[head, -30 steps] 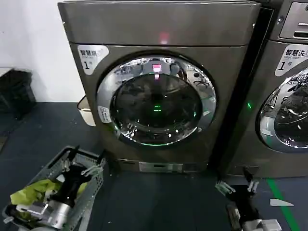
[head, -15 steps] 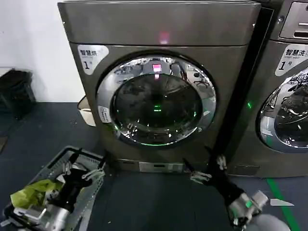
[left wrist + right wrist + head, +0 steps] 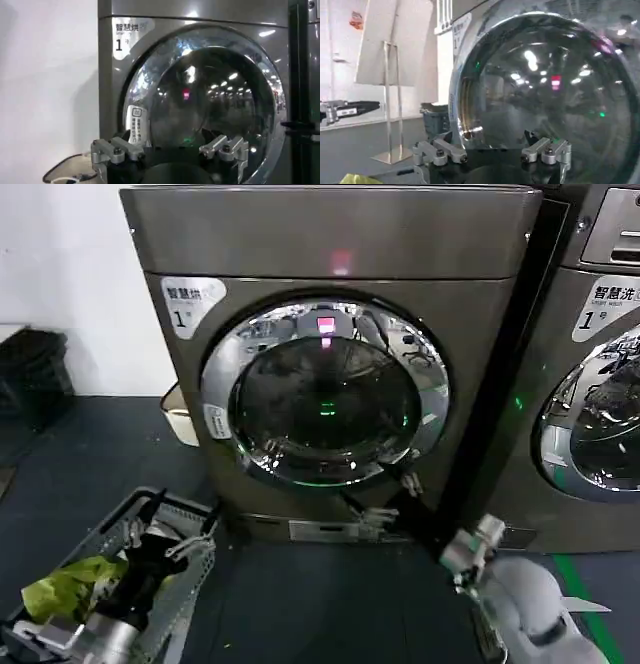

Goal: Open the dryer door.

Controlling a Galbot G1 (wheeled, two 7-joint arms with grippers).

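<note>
Dryer door (image 3: 325, 392) sits shut and flush in the front of the grey machine (image 3: 330, 244), its wide chrome ring framing dark tinted glass; a partly seen second machine (image 3: 590, 374) with a similar door stands to the right. The right gripper (image 3: 385, 497) is raised to the lower right part of the ring, fingers spread apart and holding nothing; whether a fingertip already touches the chrome I cannot tell. From its wrist camera the open fingers (image 3: 437, 151) frame the door (image 3: 545, 95) close ahead. The left gripper (image 3: 170, 529) hangs low over a plastic basket (image 3: 190, 574) at the near left, also open and empty.

The door is probably stiff and fairly heavy, hinged on one side, so it should swing rather than lift. Polished chrome and curved glass look slippery and give little to pinch. The best hold is likely the ring's outer edge opposite the hinge, hooked and pulled toward the robot; no handle recess is visible.
</note>
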